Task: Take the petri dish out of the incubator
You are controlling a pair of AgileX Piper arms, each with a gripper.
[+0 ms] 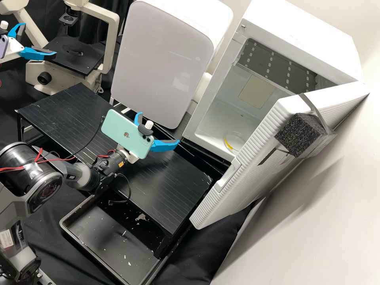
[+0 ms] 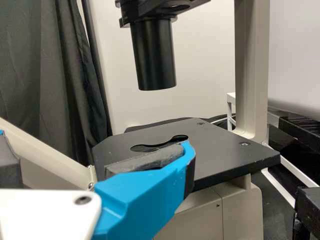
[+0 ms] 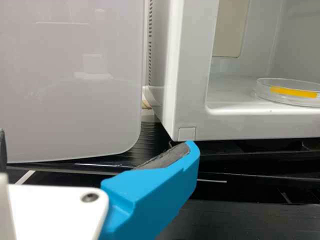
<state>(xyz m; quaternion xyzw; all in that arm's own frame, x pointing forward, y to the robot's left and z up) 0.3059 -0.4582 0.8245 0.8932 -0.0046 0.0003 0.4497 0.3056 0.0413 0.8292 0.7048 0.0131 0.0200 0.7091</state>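
Black platform [image 1: 166,174] is seen mid-frame; door [image 1: 253,146] opened, petri dish [image 1: 236,141] ungrasped inside the incubator [image 1: 301,33], right of centre, removal yet to be done; right gripper [image 1: 159,126] and left gripper [image 1: 40,38] are spread wide

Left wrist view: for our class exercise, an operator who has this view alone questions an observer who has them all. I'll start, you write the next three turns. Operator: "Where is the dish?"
Observer: The dish lies flat on the floor of the white incubator, near its front opening.
Operator: And the right gripper, is it free to use?
Observer: It is open and holds nothing.
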